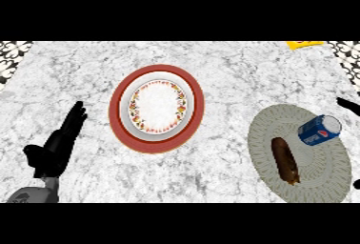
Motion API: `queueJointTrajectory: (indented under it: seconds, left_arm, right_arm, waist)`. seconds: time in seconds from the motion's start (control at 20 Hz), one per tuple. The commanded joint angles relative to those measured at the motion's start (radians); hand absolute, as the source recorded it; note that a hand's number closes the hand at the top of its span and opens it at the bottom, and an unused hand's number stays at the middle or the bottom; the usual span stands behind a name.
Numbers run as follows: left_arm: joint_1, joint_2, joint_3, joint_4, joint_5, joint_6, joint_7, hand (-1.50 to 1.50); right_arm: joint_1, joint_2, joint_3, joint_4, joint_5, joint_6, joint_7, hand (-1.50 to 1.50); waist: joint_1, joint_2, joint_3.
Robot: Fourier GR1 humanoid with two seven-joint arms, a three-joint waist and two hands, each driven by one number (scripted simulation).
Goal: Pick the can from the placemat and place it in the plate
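While the can (pixel 320 129) stands upright at the upper right of the placemat (pixel 267 124), nothing grips it. Head view only, so taken from left to right.

At the left edge: left hand (pixel 62 138), fingers straight and together, pointing up the counter (pixel 232 62), resting well apart from everything. Holding nothing.

In the middle: plate (pixel 156 106), red rim and floral ring, white centre bare, nothing in it yet.

At the right: round grey placemat carrying two things, the blue can near its far right edge and a brown oblong thing (pixel 285 161) (food, probably, though hard to say what) lying just below and left of the can, apart from it.

At the far right edge: only a black sliver of the right hand (pixel 348 106), just beside the can, not touching as far as can be seen. Spread or curled, cannot tell; too little shows.

Risks, as judged from here: standing upright, liable to tip over if nudged by fingers closing off-centre. Reaching low across the mat could also brush the brown thing and drag it along. On release, set down sideways on the plate's shallow dish, could roll over the rim; standing it upright would be safer.

Yellow corner (pixel 304 44) at the top edge, unidentifiable.
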Motion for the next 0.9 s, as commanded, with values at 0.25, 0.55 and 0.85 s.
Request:
queueJointTrajectory:
  seconds: [0.25, 0.55, 0.85]
  left_arm:
    - [0.013, -0.026, 0.005, -0.042, -0.046, 0.000, 0.035, 0.00]
    - [0.002, -0.048, 0.052, 0.023, -0.067, -0.039, 0.000, 0.00]
    - [0.033, -0.079, 0.055, -0.017, -0.086, -0.047, 0.002, 0.00]
  right_arm:
    - [-0.139, 0.037, 0.072, 0.117, 0.204, 0.026, 0.116, -1.50]
    - [-0.140, 0.036, 0.020, 0.223, 0.267, 0.076, -0.007, -1.50]
    - [-0.273, 0.151, 0.072, 0.295, 0.379, 0.048, 0.079, -1.50]
  waist:
    - [0.013, 0.002, 0.001]
    - [0.001, 0.001, 0.001]
    - [0.007, 0.001, 0.001]
